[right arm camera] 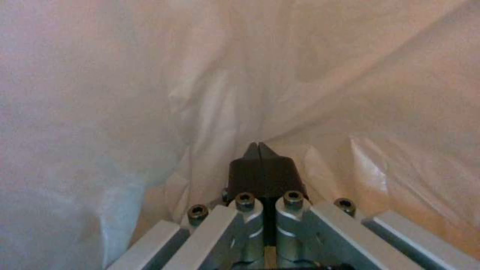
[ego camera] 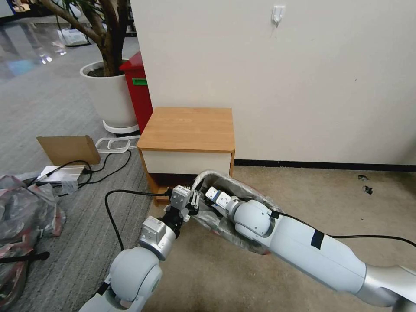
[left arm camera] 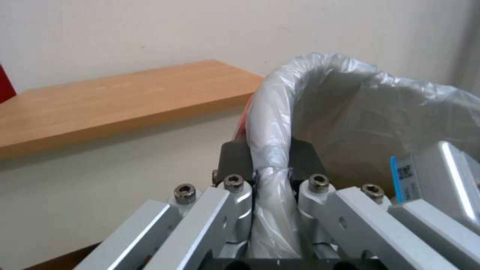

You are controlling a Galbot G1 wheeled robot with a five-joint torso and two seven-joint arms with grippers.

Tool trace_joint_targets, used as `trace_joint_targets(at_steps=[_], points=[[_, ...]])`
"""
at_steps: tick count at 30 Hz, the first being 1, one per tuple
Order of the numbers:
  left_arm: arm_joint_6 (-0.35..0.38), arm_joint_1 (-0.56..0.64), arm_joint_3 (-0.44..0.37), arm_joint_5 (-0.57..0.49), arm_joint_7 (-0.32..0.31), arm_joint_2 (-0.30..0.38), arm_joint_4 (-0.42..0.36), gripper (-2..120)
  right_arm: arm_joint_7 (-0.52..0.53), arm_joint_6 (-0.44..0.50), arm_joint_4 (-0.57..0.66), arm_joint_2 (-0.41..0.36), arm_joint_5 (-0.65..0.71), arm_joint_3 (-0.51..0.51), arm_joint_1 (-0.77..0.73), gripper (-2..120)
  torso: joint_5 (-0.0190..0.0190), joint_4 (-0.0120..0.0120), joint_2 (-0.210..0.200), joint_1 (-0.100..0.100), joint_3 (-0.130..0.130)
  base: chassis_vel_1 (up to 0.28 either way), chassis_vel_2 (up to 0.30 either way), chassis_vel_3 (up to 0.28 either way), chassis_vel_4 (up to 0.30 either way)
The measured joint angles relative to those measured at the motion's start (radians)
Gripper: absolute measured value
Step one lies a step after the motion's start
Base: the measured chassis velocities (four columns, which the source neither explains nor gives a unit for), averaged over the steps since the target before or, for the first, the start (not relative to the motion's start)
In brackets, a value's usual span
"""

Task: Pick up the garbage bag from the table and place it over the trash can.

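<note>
Down on the beige carpet in front of the nightstand [ego camera: 187, 129], the cream trash can [ego camera: 203, 207] stands with the grey garbage bag [ego camera: 242, 190] draped over it, the crinkled plastic wrapped round its rim and lining its inside. Most of the can is hidden under plastic and arms, so I can make out little more than the rim's shape through the film.

The left gripper [ego camera: 195, 200] sits at the can's near-left edge. Its wrist camera shows it well: the two dark fingers [left arm camera: 235, 157] are pinched on the rolled rim with the bag's plastic bunched between them, one finger outside the can, the other inside.

The right gripper [ego camera: 207, 190] has its arm reaching across from the right and down into the open mouth of the bag. Seen from its wrist, the black fingertips [right arm camera: 250, 168] are pressed flat together with nothing between them that I can see, and pale folds of plastic surround them closely on every side.

The nightstand top is bare wood. To its left stand a red bin [ego camera: 138, 89] and a white plant pot [ego camera: 110, 95], and a heap of grey-red plastic bags [ego camera: 21, 212] lies on the floor at the far left.
</note>
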Motion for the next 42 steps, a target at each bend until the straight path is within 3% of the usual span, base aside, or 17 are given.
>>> trace_joint_targets(at_steps=[20, 24, 33, 38, 42], points=[[-0.003, -0.015, -0.023, -0.019, -0.017, -0.018, 0.086, 7, -0.002, 0.002, 0.112, -0.051, 0.084, 0.017, -0.019, 0, 0.0, 0.0001, 0.0, 0.0, 0.0, 0.0, 0.0, 0.0, 0.0], [0.007, -0.016, -0.026, -0.075, -0.057, -0.023, 0.101, 7, -0.003, 0.009, 0.156, -0.083, 0.123, 0.032, -0.041, 0, -0.0001, 0.0, 0.0, 0.0, 0.0, 0.0, 0.0, 0.0, 0.0], [0.048, -0.003, -0.021, -0.267, -0.224, -0.052, 0.112, 7, -0.004, 0.102, 0.306, -0.164, 0.211, 0.189, -0.171, 0, 0.0, 0.0001, 0.0, 0.0, 0.0, 0.0, 0.0, 0.0, 0.0], [0.063, 0.005, -0.025, -0.356, -0.294, -0.064, 0.114, 7, -0.004, 0.169, 0.408, -0.212, 0.267, 0.329, -0.284, 0, 0.0001, -0.0001, 0.0, 0.0, 0.0, 0.0, 0.0, 0.0, 0.0], [0.077, 0.025, -0.025, -0.465, -0.357, -0.08, 0.115, 7, 0.037, 0.301, 0.491, -0.23, 0.325, 0.481, -0.421, 0, -0.0001, 0.0, 0.0, 0.0, 0.0, 0.0, 0.0, 0.0, 0.0]])
